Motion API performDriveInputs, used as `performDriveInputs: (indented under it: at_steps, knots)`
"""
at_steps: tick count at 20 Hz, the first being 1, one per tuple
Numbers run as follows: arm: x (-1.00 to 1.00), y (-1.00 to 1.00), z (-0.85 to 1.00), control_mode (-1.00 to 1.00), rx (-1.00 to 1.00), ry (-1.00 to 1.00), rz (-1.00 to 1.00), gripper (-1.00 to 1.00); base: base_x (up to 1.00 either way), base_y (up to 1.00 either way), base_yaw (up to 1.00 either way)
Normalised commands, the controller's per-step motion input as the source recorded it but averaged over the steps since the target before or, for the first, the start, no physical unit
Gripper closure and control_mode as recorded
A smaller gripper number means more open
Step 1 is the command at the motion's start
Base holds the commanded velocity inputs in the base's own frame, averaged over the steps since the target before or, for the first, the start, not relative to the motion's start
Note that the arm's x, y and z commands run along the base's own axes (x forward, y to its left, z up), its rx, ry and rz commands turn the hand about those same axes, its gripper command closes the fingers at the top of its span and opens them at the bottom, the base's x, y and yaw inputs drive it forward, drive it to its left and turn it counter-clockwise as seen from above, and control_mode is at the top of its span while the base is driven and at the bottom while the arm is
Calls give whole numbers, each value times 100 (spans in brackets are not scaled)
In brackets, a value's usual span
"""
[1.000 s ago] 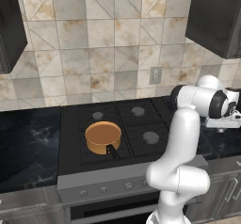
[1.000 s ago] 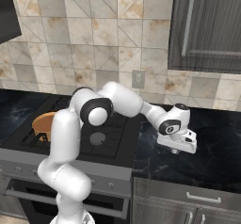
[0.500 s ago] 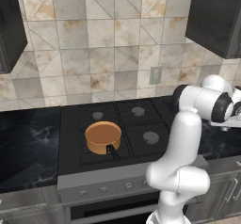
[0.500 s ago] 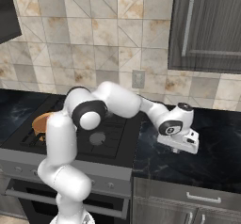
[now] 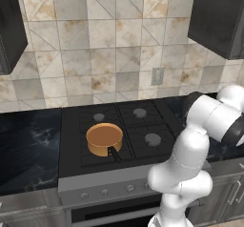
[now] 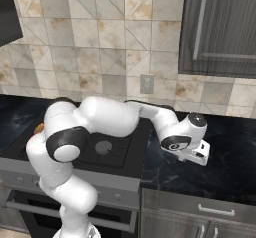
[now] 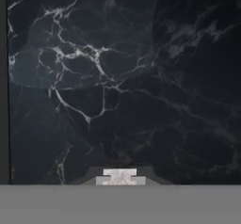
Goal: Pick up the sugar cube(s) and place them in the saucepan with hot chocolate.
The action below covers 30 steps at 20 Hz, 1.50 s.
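Observation:
The copper-orange saucepan (image 5: 104,139) with its brown inside and short black handle stands on the front left burner of the stove. My arm reaches far to the right, away from the pan, and my gripper (image 6: 196,154) hangs low over the black marble counter right of the stove. In the hand view a small white-grey sugar cube (image 7: 120,176) lies at the bottom centre, flanked closely by dark shapes on both sides. Whether the fingers touch the cube is hidden at the picture's lower edge.
The black stove (image 5: 157,123) has grey burner caps at the back and at the front right. Black marble counter (image 6: 230,157) runs to the right of it, below a dark wall cabinet (image 6: 220,27). A wall socket (image 6: 146,83) sits on the tiled backsplash.
My hand has moved further right and slightly down over the counter, out of the left base view. The saucepan has not moved.

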Motion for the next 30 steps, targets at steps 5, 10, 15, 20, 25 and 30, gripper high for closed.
performDriveInputs:
  at_steps: [5, 10, 15, 20, 25, 30]
  knots:
    - [-12, 72, 57, -100, 0, -11, 0, 100, 0, 0, 0]
    - [0, 79, 64, -100, 0, -1, 0, 100, 0, 0, 0]
    - [0, 88, 65, -100, 0, 0, 0, 100, 0, 0, 0]
    - [0, 87, 52, -100, 0, 0, 1, 100, 0, 0, 0]
    - [0, 88, 57, -100, 0, 1, 3, 100, 0, 0, 0]
    - [0, 91, 49, -100, 0, 3, 7, 100, 0, 0, 0]
